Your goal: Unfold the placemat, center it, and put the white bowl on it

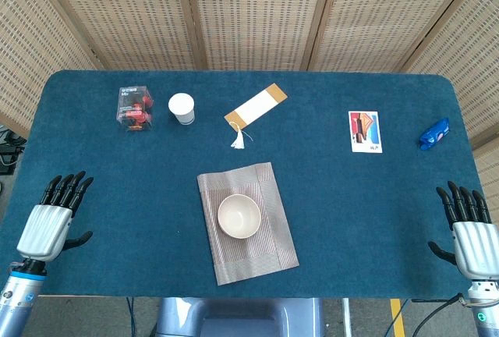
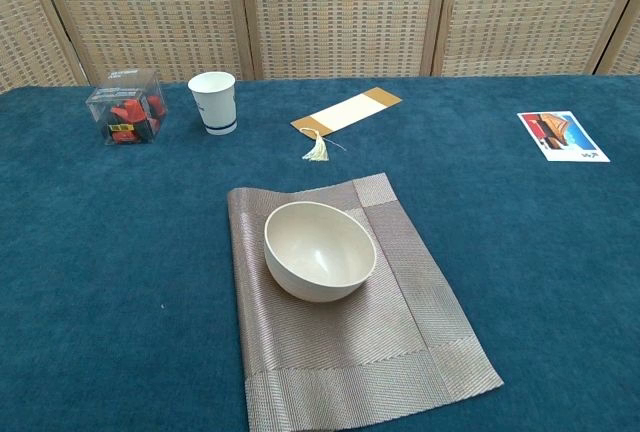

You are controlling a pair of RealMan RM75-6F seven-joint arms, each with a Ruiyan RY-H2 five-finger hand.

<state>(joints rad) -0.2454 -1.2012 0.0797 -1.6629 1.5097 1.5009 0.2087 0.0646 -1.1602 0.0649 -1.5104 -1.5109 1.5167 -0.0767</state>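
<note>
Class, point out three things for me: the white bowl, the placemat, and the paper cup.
white bowl (image 2: 320, 250), chest view, inner base of the bowl.
placemat (image 2: 420, 322), chest view, bare weave right of the bowl.
paper cup (image 1: 182, 108), head view, its open top.

Placemat (image 1: 248, 223) lies flat, unfolded, near mid-table w/ slight tilt; white bowl (image 1: 238, 215) sits on it, upright, a bit toward its upper-left part. Left hand (image 1: 53, 219) rests at table's left edge, fingers apart, holding nothing. Right hand (image 1: 470, 232) same at right edge. Far side of blue table (image 1: 351, 196): clear box (image 1: 134, 108) w/ red items, paper cup (image 1: 182, 108) just beside it, bookmark (image 1: 255, 106) w/ tassel, picture card (image 1: 365, 132), blue packet (image 1: 434, 133) near right edge.
</note>
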